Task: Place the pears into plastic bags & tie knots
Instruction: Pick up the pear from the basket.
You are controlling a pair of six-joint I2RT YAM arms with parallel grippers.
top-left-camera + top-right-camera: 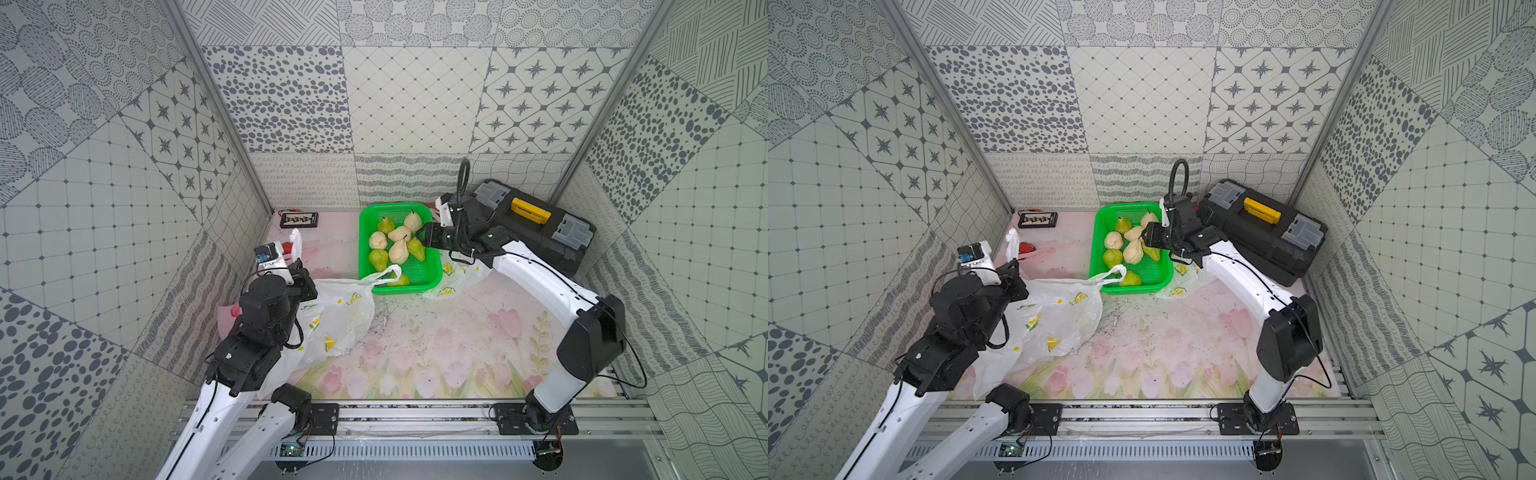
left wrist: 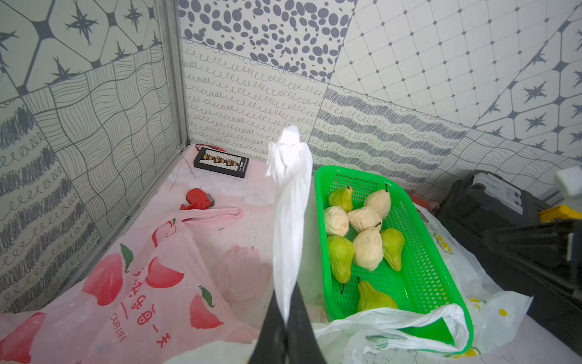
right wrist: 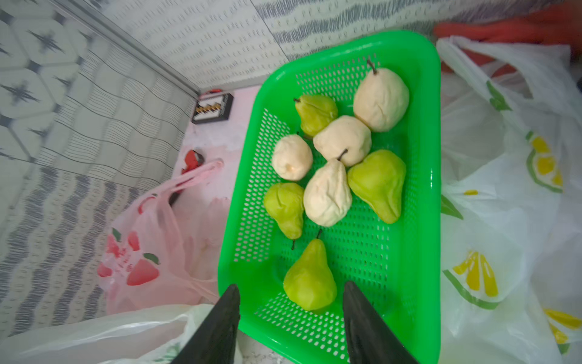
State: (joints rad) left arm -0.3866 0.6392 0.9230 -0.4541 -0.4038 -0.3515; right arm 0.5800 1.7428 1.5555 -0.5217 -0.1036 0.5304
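Note:
Several pears (image 1: 398,251) (image 3: 327,195), yellow-green and pale cream, lie in a green perforated basket (image 1: 365,224) (image 3: 431,157). My right gripper (image 3: 290,285) (image 1: 422,237) hangs open over the basket, above the nearest green pear (image 3: 310,277), holding nothing. My left gripper (image 2: 287,318) (image 1: 296,262) is shut on the twisted handle (image 2: 289,201) of a white lemon-print plastic bag (image 1: 340,316) (image 1: 1059,316). That bag's other handle (image 1: 386,276) drapes over the basket's front rim. A second lemon-print bag (image 3: 504,189) lies beside the basket. A pink fruit-print bag (image 2: 141,283) lies to the left.
A black toolbox (image 1: 536,224) with a yellow latch stands at the back right, close behind my right arm. A black terminal board (image 1: 299,219) and a small red object (image 2: 196,199) sit at the back left. Patterned walls close in on three sides.

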